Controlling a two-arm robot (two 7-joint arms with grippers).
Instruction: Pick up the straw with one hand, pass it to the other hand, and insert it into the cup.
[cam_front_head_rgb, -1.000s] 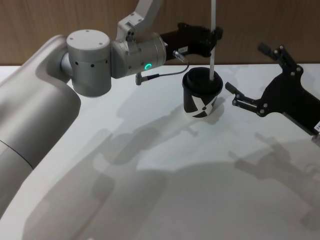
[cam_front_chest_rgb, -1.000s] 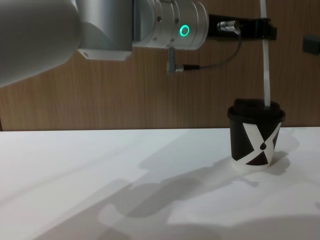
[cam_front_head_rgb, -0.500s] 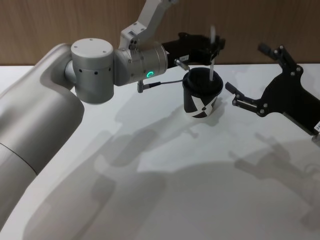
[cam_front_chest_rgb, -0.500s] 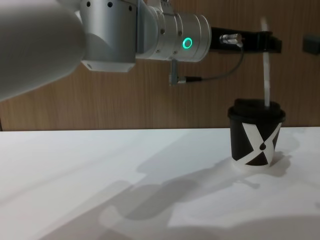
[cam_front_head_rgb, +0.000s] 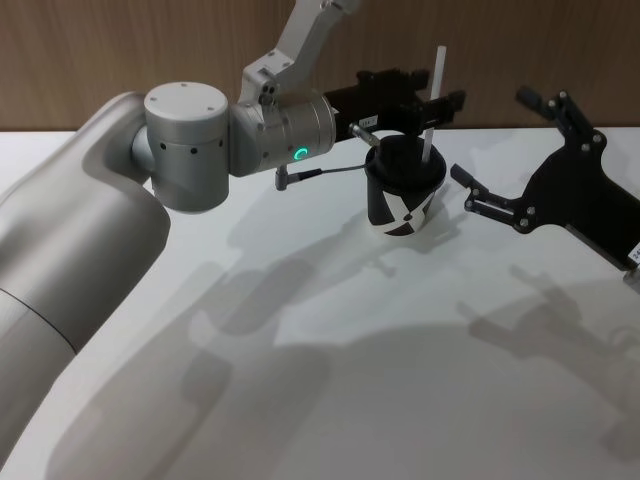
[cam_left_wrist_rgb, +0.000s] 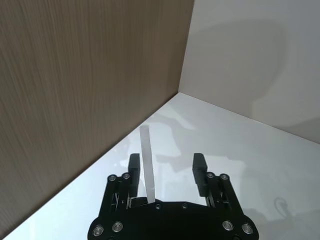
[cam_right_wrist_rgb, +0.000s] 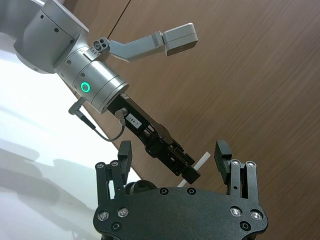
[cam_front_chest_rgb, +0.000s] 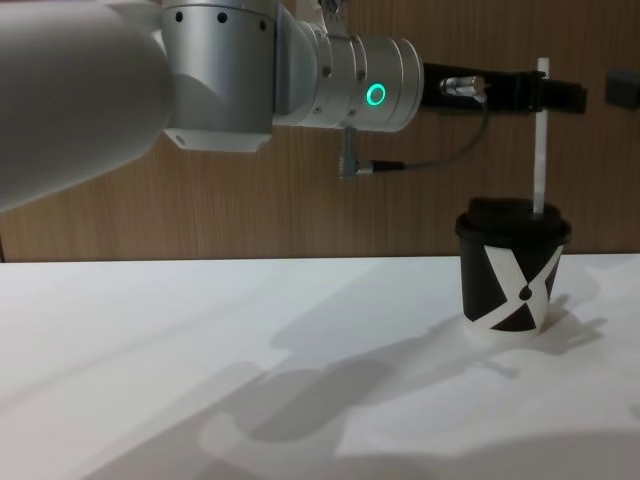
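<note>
The left arm reaches forward and across the white table (cam_front_head_rgb: 330, 330), its forearm nearly level, so that the left hand (cam_front_head_rgb: 440, 104) hangs just above and behind the cup (cam_front_head_rgb: 402, 186). The cup stands upright on the table, black with a white X pattern and a black domed lid; in the chest view it (cam_front_chest_rgb: 512, 268) sits at the right, directly under the hand (cam_front_chest_rgb: 545, 95).

The straw (cam_front_head_rgb: 431, 102) stands upright with its lower end through the lid and its top rising past the left hand's fingers. In the left wrist view the straw (cam_left_wrist_rgb: 147, 165) lies close to one finger while the other finger stands well apart from it, so the fingers are spread with a clear gap; whether the near finger touches the straw cannot be told. The chest view shows the straw (cam_front_chest_rgb: 540, 140) vertical, crossing the black fingertips.

The right arm is held to the right of the cup, its right hand (cam_front_head_rgb: 505, 160) above the table and pointed toward the cup, near it but apart. In the right wrist view its fingers (cam_right_wrist_rgb: 223, 155) are spread wide with nothing between them.
</note>
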